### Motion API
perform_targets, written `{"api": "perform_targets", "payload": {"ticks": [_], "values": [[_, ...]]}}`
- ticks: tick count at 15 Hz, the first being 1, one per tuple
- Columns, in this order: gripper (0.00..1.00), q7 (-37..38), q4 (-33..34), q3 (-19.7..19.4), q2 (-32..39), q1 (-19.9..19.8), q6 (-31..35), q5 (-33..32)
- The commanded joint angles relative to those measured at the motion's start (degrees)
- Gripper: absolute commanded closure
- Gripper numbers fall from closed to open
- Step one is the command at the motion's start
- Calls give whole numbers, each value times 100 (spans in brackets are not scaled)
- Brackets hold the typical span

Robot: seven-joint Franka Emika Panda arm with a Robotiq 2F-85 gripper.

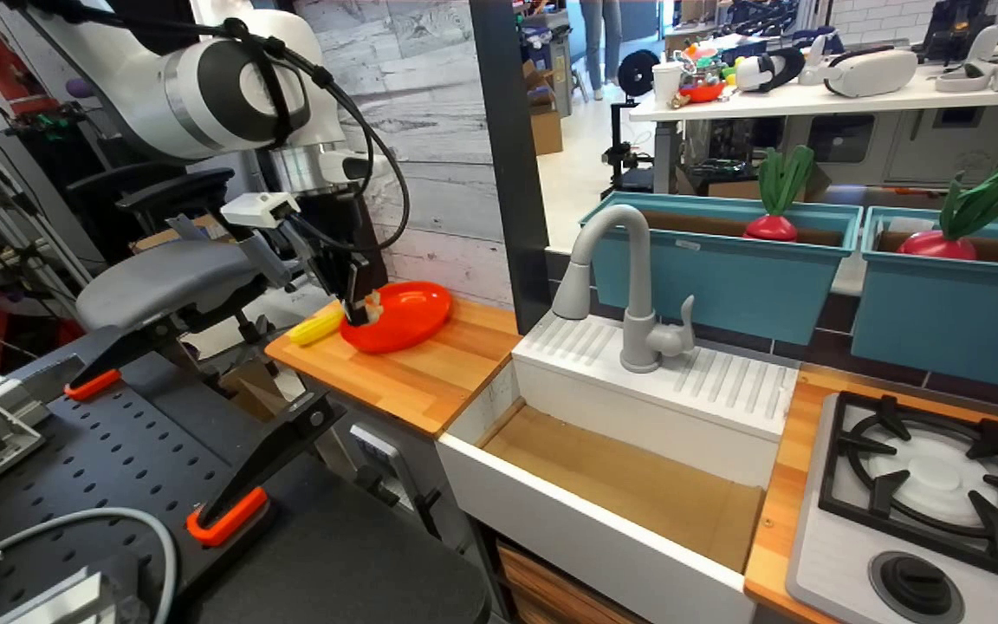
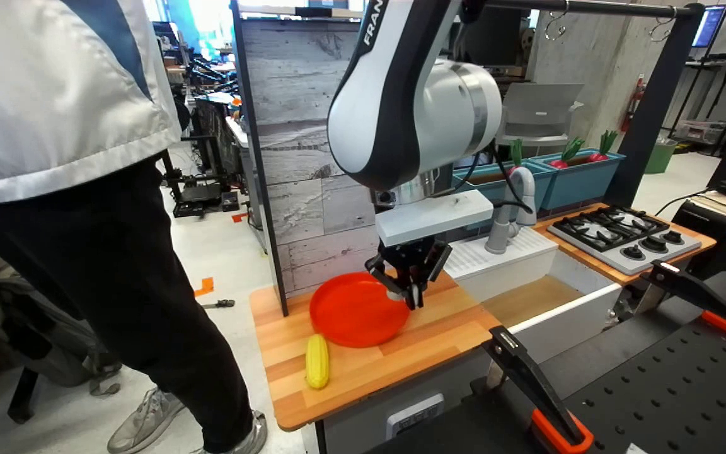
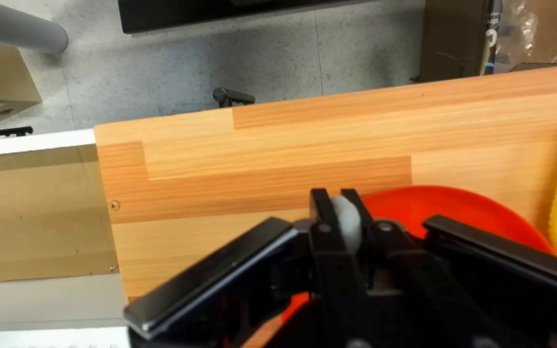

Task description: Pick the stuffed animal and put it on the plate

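Note:
The stuffed animal point(image 3: 348, 222) is a small pale lump pinched between my fingers; much of it is hidden by them. A pale bit of it shows beside the fingers in both exterior views point(image 1: 373, 305) point(image 2: 394, 295). My gripper point(image 3: 334, 194) is shut on it, pointing down. The plate point(image 3: 433, 205) is a round red-orange dish lying on the wooden counter, partly hidden by the gripper in the wrist view. In an exterior view my fingertips point(image 2: 414, 305) appear at the plate's point(image 2: 357, 312) sink-side edge. In an exterior view the fingertips point(image 1: 357, 319) overlap the plate's point(image 1: 412, 316) near side.
A yellow corn point(image 2: 317, 361) lies on the wooden counter point(image 2: 363, 384) beside the plate. A grey wood-look wall panel point(image 2: 300, 208) stands behind the plate. The white sink point(image 1: 603, 555) with a grey faucet point(image 1: 638, 286) adjoins the counter. A person point(image 2: 167, 290) stands close by.

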Motion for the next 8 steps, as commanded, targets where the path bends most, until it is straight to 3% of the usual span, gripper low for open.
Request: {"api": "perform_targets", "payload": {"ticks": [1, 8], "values": [[98, 109, 490, -7, 354, 1, -82, -120], [98, 241, 1259, -11, 862, 96, -128, -85]]}}
